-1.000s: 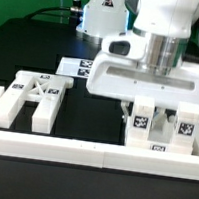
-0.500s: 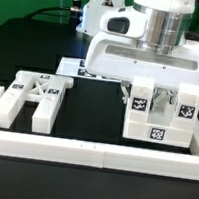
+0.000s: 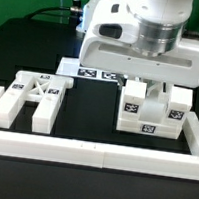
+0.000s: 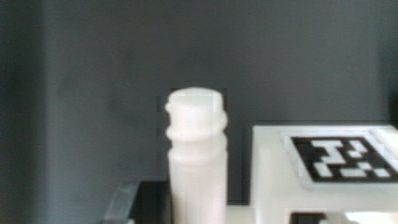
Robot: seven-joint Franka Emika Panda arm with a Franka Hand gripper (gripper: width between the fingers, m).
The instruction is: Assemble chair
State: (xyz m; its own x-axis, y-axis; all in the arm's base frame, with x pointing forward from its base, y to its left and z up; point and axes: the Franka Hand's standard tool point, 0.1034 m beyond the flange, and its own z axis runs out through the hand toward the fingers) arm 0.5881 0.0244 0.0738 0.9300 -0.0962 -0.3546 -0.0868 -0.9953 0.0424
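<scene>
Chair's U-shaped tagged part was off the table, pinched in the closed gripper (image 3: 157, 91). In the exterior view the arm (image 3: 146, 33) hung with this part at that view's right, close to the border rail (image 3: 81, 151). 1 X-braced frame (image 3: 33, 91) lay flat well apart at that view's left, with the marker board (image 3: 86, 72) behind.
</scene>
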